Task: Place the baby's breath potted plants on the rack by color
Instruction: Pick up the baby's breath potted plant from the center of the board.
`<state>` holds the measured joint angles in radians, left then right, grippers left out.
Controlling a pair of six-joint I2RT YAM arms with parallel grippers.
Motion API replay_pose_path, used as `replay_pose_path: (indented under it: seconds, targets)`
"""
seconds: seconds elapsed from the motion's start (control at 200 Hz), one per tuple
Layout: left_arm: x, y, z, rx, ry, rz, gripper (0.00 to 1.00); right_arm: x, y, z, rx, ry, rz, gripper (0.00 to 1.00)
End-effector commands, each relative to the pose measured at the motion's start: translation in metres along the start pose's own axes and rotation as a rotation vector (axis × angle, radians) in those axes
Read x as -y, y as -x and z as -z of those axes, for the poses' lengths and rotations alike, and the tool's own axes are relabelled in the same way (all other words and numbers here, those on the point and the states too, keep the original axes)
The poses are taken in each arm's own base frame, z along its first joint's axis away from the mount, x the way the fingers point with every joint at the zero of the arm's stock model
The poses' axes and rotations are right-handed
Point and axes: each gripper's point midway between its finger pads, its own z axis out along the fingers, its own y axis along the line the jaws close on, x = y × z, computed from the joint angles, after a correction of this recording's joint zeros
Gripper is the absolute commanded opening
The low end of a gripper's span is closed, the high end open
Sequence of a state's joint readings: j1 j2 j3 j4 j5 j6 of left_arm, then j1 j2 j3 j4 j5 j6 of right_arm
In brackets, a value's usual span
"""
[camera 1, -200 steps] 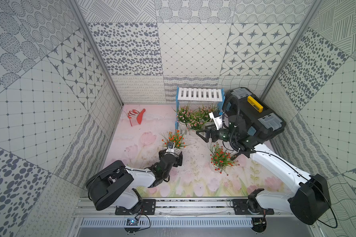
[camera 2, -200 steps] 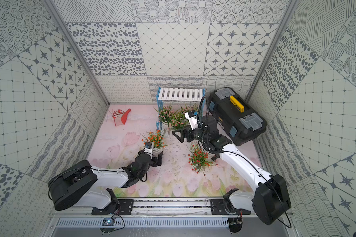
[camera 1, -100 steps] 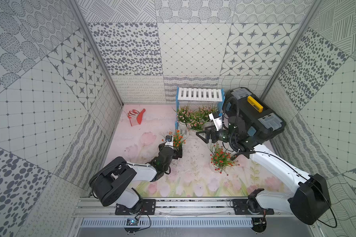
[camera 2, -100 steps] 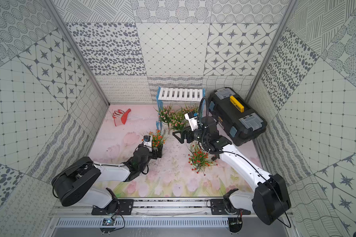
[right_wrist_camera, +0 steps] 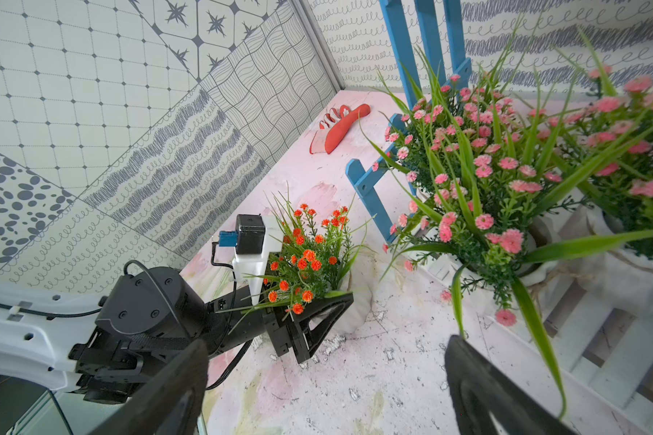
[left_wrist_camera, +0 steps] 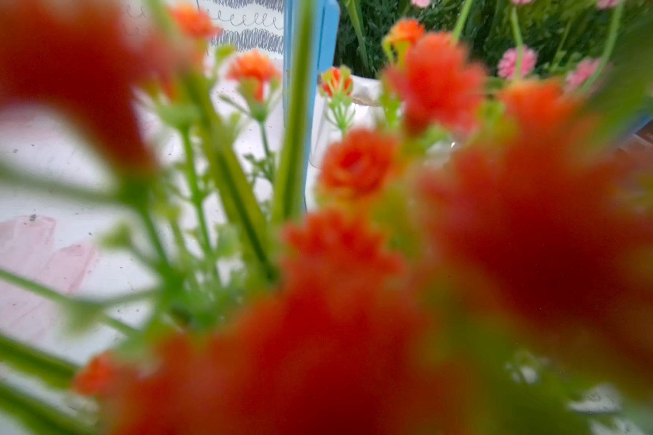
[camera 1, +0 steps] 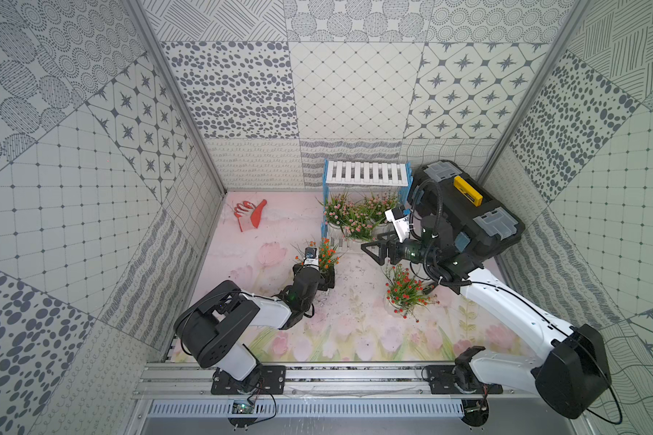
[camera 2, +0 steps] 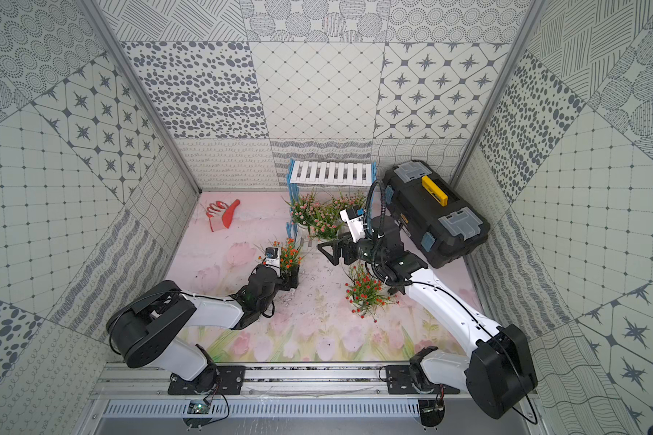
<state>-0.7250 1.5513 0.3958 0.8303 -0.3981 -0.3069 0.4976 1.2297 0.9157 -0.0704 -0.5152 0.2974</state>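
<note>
Right wrist view: right claw [right_wrist_camera: 325, 341] is spread wide with nothing between its fingers, hanging over the desk [right_wrist_camera: 355, 395] just in front of the rack [right_wrist_camera: 370, 199]. Left claw [right_wrist_camera: 345, 301] is low on the desk at the orange-red plant [right_wrist_camera: 310, 260]. One black finger lies against the white pot, the other is hidden, so can't tell whether it is clamped. That pot sits near the rack's blue front post. Pink plants [right_wrist_camera: 479, 180] stand on the rack's lower slatted board; both top views show three clumps there, under the top board. Second orange-red plant [camera 1: 406, 292] is out on the desk, just beside the right arm, with nothing touching it. Left wrist view is all blurred orange-red blooms, with the blue post behind. Black toolbox [camera 1: 468, 211] sits right of the rack, red-and-white glove [camera 1: 251, 216] far left at the back.
</note>
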Motion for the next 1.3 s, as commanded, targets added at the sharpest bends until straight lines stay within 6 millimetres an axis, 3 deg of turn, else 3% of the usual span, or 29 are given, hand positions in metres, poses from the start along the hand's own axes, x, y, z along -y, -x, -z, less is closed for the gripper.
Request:
replay_pose_path:
  seconds: [0.0, 0.115, 0.265, 0.51, 0.875, 1.046, 1.296]
  targets:
    - [0.002, 0.017, 0.001, 0.060, -0.004, 0.041, 0.88, -0.003, 0.009, 0.005, 0.046, 0.007, 0.037, 0.98]
    - [0.001, 0.022, 0.001, 0.062, 0.007, 0.034, 0.84, -0.002, 0.008, 0.004, 0.044, 0.004, 0.033, 0.98]
    - [0.002, 0.018, -0.001, 0.039, 0.007, 0.032, 0.67, -0.002, 0.007, 0.004, 0.043, 0.003, 0.029, 0.98]
    - [-0.002, 0.025, 0.006, 0.044, 0.021, 0.029, 0.66, 0.000, 0.005, 0.006, 0.046, -0.014, 0.032, 0.98]
    - [-0.002, 0.068, 0.029, 0.044, 0.045, 0.007, 0.67, 0.011, 0.021, 0.022, 0.121, -0.126, 0.046, 0.98]
    - [-0.001, 0.088, 0.039, 0.033, 0.060, 0.001, 0.67, 0.031, 0.034, 0.047, 0.202, -0.300, 0.037, 0.98]
    - [0.018, 0.133, 0.047, 0.010, 0.016, -0.015, 0.68, 0.077, 0.031, 0.075, 0.229, -0.512, -0.062, 0.98]
